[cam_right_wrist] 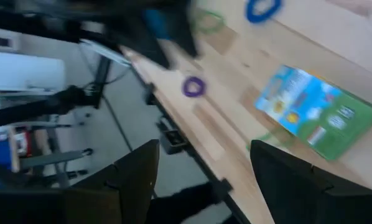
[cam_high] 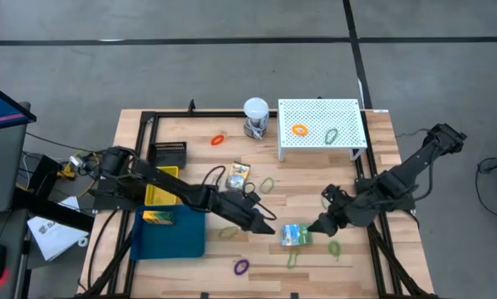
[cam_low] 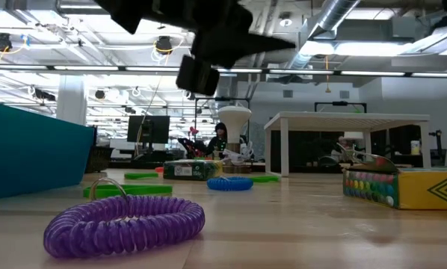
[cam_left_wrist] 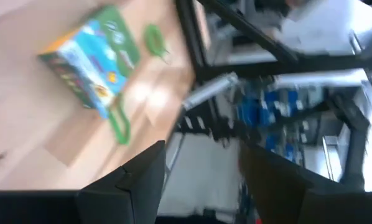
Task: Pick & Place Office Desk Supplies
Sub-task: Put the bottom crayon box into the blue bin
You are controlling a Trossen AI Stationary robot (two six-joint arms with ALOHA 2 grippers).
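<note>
Your left arm stretches low across the table from its base, its left gripper (cam_high: 275, 229) hovering just beside the printed crayon packet (cam_high: 296, 235), fingers spread with nothing between them. Your right arm folds in from the opposite side, its right gripper (cam_high: 313, 226) just beside the same packet, jaws wide and empty. The packet lies flat on the wooden table (cam_high: 190, 137), a green loop (cam_high: 292, 258) touching its near edge and a purple loop (cam_high: 241, 267) further along.
</note>
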